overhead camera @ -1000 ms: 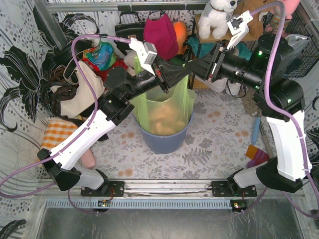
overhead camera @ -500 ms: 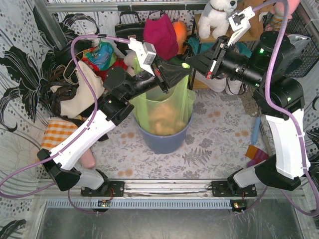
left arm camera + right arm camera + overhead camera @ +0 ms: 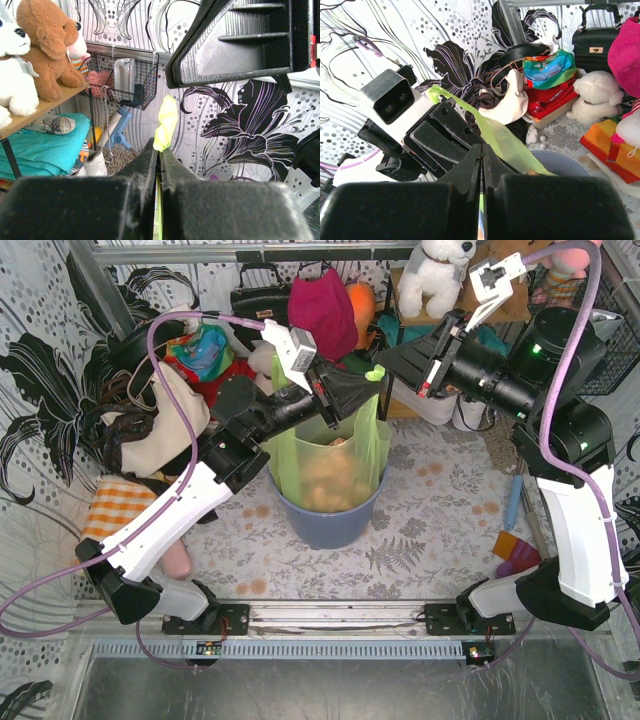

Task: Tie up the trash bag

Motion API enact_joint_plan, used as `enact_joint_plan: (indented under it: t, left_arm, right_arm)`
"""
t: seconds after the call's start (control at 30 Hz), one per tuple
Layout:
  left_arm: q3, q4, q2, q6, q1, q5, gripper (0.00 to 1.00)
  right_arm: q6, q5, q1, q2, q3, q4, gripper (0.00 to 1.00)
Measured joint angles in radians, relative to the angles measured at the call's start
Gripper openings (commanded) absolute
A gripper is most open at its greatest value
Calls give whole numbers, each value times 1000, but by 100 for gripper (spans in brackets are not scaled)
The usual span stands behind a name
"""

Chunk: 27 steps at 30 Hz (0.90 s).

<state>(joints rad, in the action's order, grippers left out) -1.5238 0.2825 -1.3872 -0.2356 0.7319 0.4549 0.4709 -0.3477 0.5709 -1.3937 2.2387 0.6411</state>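
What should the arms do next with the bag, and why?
Probably take hold of the bag with the right gripper too, to begin the knot. The left gripper is shut on a strip of the trash bag and the right gripper is empty, the two held close together above the bin, and no knot shows yet.

- A wooden shelf (image 3: 50, 106) stood against the wall.
- A wire basket (image 3: 145, 85) hung just beside the shelf.
- Black-and-white floral wallpaper (image 3: 235, 115) ran behind the shelf.
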Motion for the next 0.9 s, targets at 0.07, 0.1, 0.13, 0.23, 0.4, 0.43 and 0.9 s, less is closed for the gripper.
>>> enact_joint_plan:
  t: [0.07,0.1,0.13,0.23,0.4,0.43,0.9]
  left_arm:
    - [-2,0,0,0,0,-3,11]
    - [-2,0,0,0,0,-5,12]
    - [-2,1,0,0,0,-7,11]
    - [-3,1,0,0,0,-9,12]
    - [-4,1,0,0,0,-9,11]
    - [-4,1,0,0,0,-9,11]
    - [-4,2,0,-3,0,-9,11]
  right_arm:
    - [2,1,0,0,-1,3,23]
    - [3,3,0,0,-1,4,24]
    - [3,4,0,0,-1,6,24]
    - [3,4,0,0,-3,15,26]
    - [3,4,0,0,-6,38,25]
    - [3,4,0,0,-6,43,25]
    - [-5,75,0,-2,-6,60,41]
